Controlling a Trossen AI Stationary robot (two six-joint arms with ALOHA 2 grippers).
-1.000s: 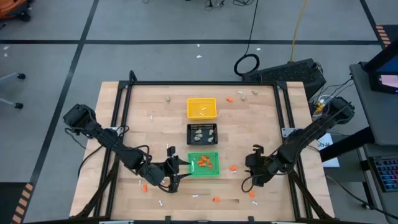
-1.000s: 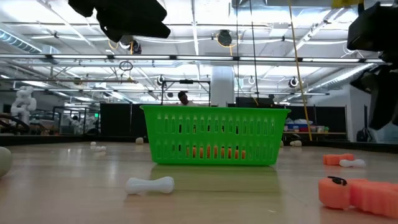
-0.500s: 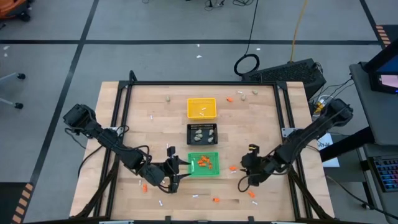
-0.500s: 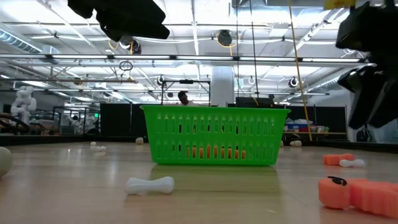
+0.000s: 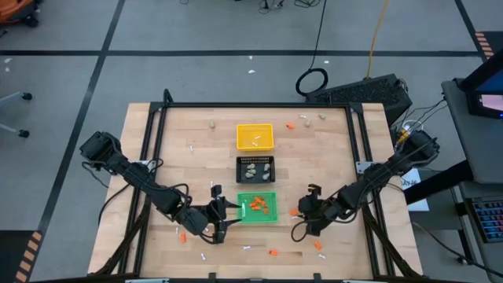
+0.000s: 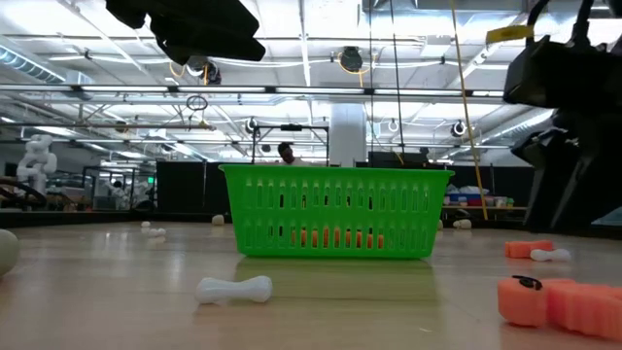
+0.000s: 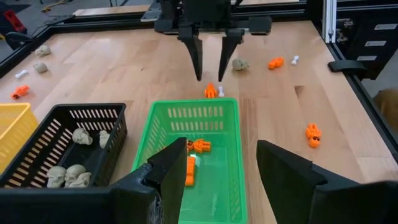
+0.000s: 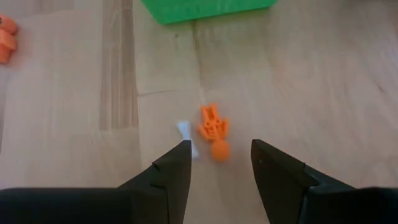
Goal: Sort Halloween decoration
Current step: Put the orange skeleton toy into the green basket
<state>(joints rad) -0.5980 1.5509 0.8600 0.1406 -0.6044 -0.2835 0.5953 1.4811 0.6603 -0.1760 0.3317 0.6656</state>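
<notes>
The Halloween decoration lies scattered as tiny orange bits, white sticks and beige lumps. The green tray point(image 5: 258, 207) holds several orange bits point(image 7: 193, 155), the black tray point(image 5: 256, 168) beige lumps, the yellow tray point(image 5: 255, 136) white sticks. My left gripper point(image 7: 221, 146) hangs open over the green tray's left end, holding nothing. My right gripper point(image 8: 217, 146) is open above an orange bit point(image 8: 213, 127) and a white stick point(image 8: 186, 137), which lie side by side on the table just right of the green tray; its fingers stand clear of both.
Loose pieces lie around the trays: orange bits point(image 5: 273, 252) point(image 5: 181, 236) point(image 5: 290, 125), beige lumps point(image 5: 211, 124) point(image 5: 321, 118), and a white stick point(image 6: 234, 289) near the front edge. A black frame point(image 5: 357, 149) rims the table. Bare wood lies at the left and far right.
My right gripper has moved toward the table's left edge and down, closing in on the orange bit and white stick beside the green tray. It has stayed open. My left arm has kept still.
</notes>
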